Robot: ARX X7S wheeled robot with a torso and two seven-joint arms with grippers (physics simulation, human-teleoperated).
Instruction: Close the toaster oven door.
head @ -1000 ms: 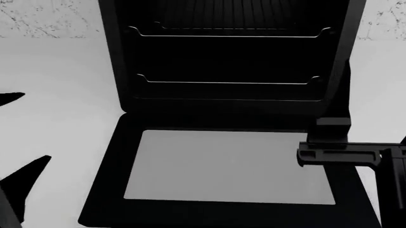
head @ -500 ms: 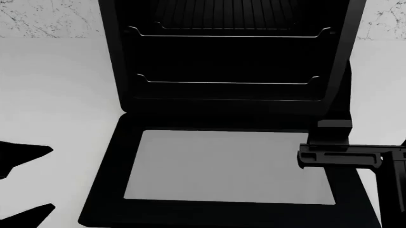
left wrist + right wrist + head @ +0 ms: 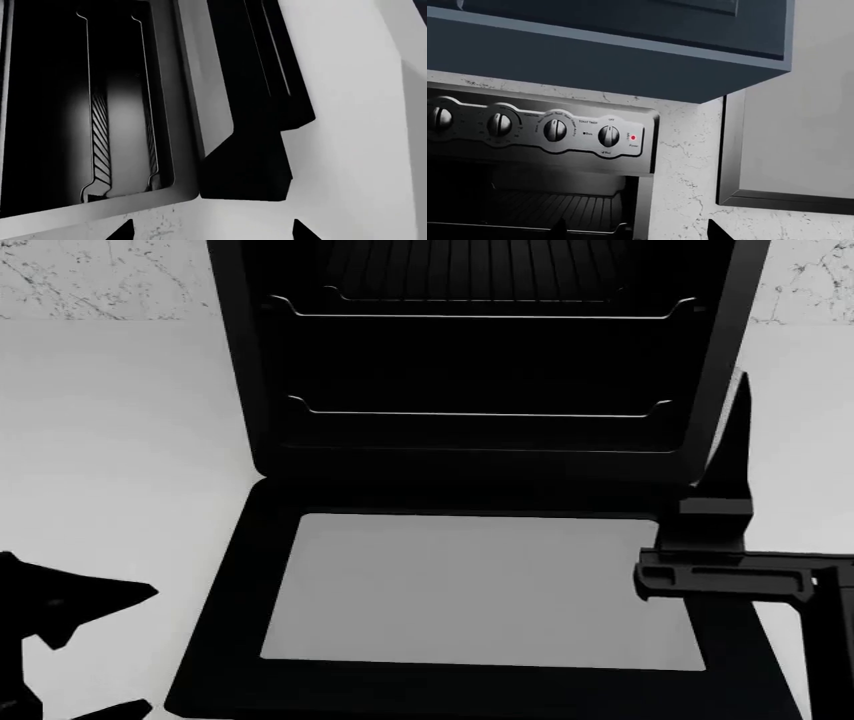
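1. At the left, the left gripper [image 3: 140, 648] has come in across the worktop [image 3: 120, 440] over the last second. It is now close to the door's left edge but not touching it. Its fingers are spread wide and hold nothing.
2. The door [image 3: 481, 590] has not moved. It lies folded flat down in front of the oven [image 3: 481, 370], glass up and hinged at the oven's foot. Both racks [image 3: 481, 415] show inside, so closing hasn't begun.
3. At the right, the right gripper [image 3: 721, 540] hangs over the door's right edge and has turned; one finger now points up beside the oven's right wall. Its wrist view shows the fingertips well apart, gripping nothing.
4. I'd say both arms are only lining up, and the door needs a lift from under its front edge.
5. That wrist view also shows the control knobs [image 3: 554, 129], with a dark-blue cabinet [image 3: 627, 55] overhanging them. Nothing lies on the door, though the right gripper sits in its upward swing.
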